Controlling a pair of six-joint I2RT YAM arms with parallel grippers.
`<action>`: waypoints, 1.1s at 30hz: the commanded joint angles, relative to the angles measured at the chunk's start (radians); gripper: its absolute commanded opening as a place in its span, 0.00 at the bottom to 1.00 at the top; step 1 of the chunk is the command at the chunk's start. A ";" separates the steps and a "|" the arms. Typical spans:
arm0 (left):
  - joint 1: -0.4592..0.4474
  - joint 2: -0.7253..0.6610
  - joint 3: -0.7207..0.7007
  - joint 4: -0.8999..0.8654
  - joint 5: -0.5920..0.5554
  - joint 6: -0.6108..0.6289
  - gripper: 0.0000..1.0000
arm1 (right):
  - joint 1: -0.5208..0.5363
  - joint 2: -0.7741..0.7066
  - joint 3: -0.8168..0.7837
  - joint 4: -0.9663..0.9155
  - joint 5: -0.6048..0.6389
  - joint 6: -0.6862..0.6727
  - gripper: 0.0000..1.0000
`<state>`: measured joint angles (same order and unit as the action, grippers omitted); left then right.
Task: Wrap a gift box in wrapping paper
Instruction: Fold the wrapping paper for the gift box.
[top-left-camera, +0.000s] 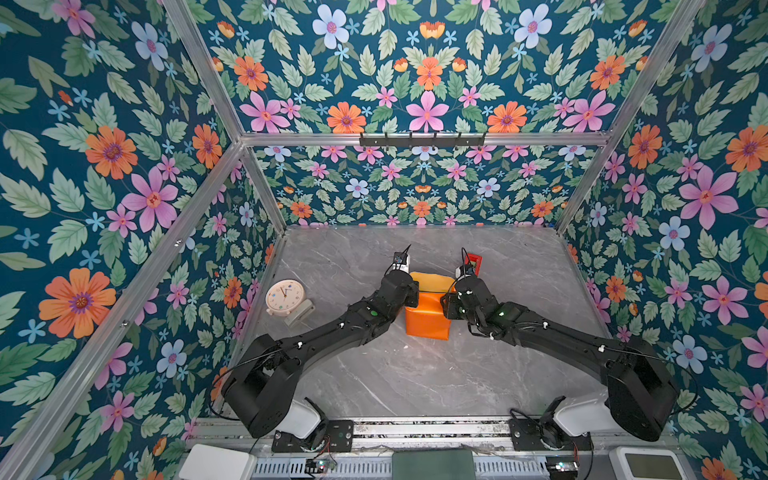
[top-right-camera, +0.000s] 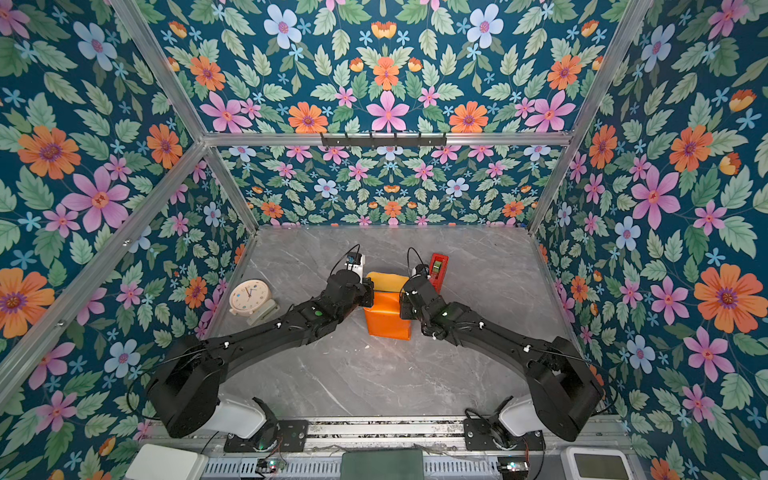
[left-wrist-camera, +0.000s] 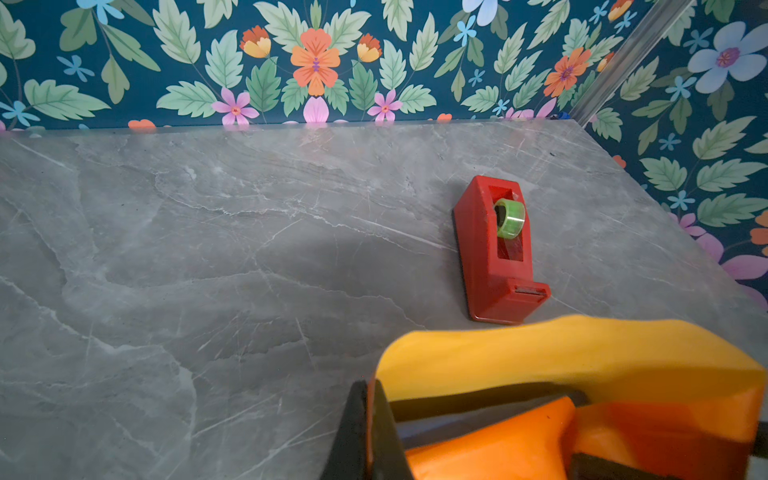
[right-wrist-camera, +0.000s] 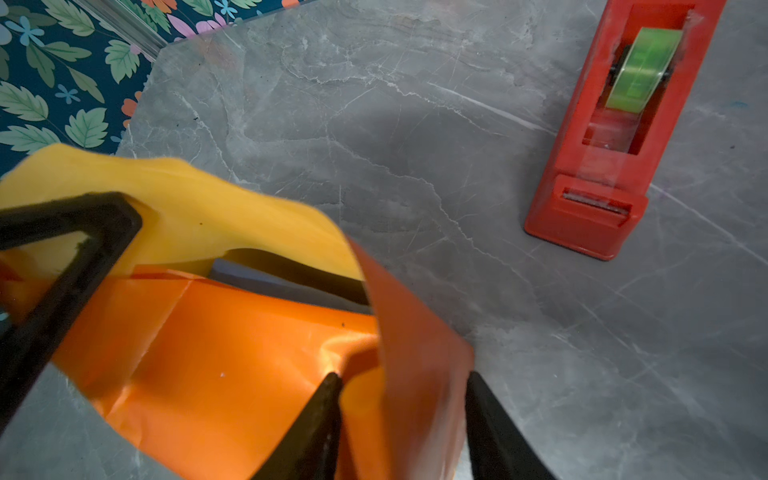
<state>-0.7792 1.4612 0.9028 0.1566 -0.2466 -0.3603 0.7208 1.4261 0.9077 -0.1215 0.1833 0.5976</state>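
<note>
The gift box (right-wrist-camera: 249, 276) sits mid-bench (top-left-camera: 374, 374) between my two arms. It is almost swallowed by the wrapping paper (top-left-camera: 428, 316), and only a sliver of navy shows at the far, open end.

I judge the main wrap done: glossy orange covers the top and sides in both top views. The far end is not closed. A matte yellow flap arches up over the opening and the side flaps stand loose.

My right tool (right-wrist-camera: 402, 376) has its jaws part-way apart astride the right-hand side flap. I cannot tell that they pinch it.

My left tool (top-left-camera: 413, 293) is against the other side of the opening, with one finger lying on the yellow flap in the right wrist view. I cannot tell whether it is closed on paper or only pressing.

What I reckon is left is to tuck both side flaps, bring the yellow flap down and tape it. The red tape dispenser (left-wrist-camera: 498, 253) waits just beyond the parcel. I cannot see whether the near end is finished.
</note>
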 joint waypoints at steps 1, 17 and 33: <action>0.002 -0.048 -0.039 0.004 0.017 -0.006 0.45 | 0.000 -0.006 0.005 -0.066 0.006 -0.020 0.49; 0.037 -0.042 -0.113 0.037 0.154 -0.038 0.77 | 0.000 -0.027 0.044 -0.096 -0.007 -0.056 0.52; 0.040 -0.019 -0.156 0.037 0.147 -0.031 0.74 | -0.185 -0.262 0.015 -0.270 -0.329 -0.109 0.59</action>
<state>-0.7399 1.4380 0.7517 0.2386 -0.0925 -0.3981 0.5694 1.1759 0.9413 -0.3489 -0.0517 0.4976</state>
